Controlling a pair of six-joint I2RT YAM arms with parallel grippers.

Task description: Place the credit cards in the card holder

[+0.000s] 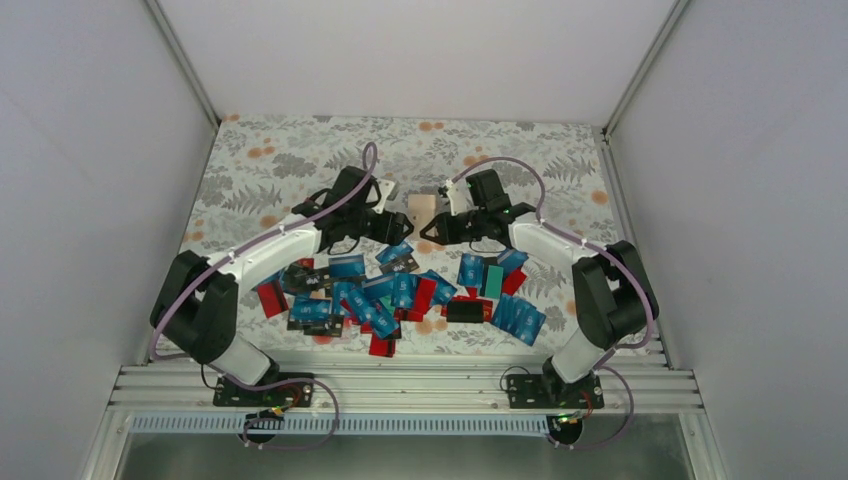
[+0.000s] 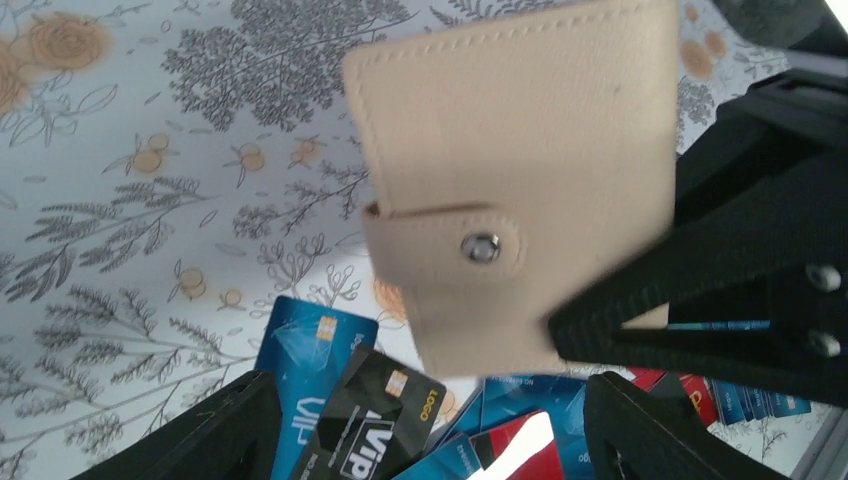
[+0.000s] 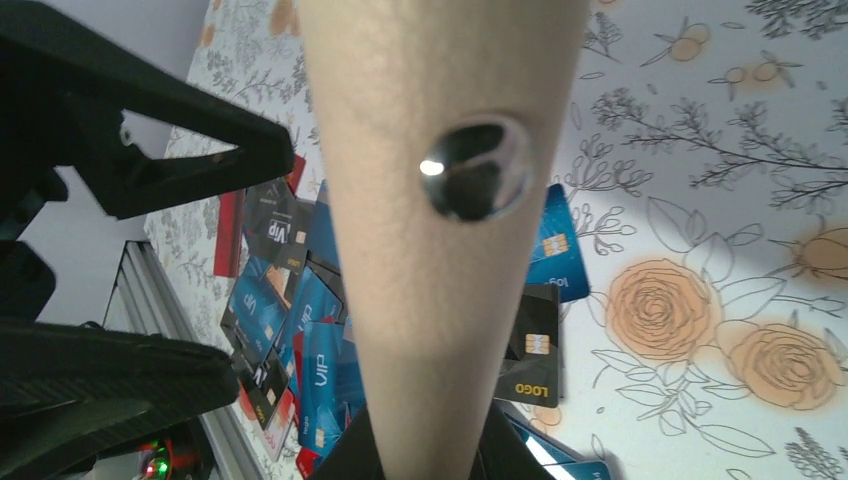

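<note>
The beige card holder (image 1: 421, 209) hangs above the table between the two arms, its snap flap (image 2: 483, 247) closed. My right gripper (image 1: 438, 228) is shut on the holder's edge (image 3: 430, 440); in the left wrist view its black fingers (image 2: 700, 290) pinch the holder's lower right side. My left gripper (image 1: 397, 227) stands open just left of the holder, nothing between its fingers (image 2: 225, 430). The credit cards (image 1: 400, 290) lie in a loose pile on the table in front of both grippers. Below the left gripper lie a blue card (image 2: 310, 355) and a black card (image 2: 380, 415).
A floral cloth (image 1: 280, 170) covers the table. White walls (image 1: 90, 150) close in the left, right and back. An aluminium rail (image 1: 400, 385) runs along the near edge by the arm bases. A black card (image 3: 530, 350) lies under the held holder.
</note>
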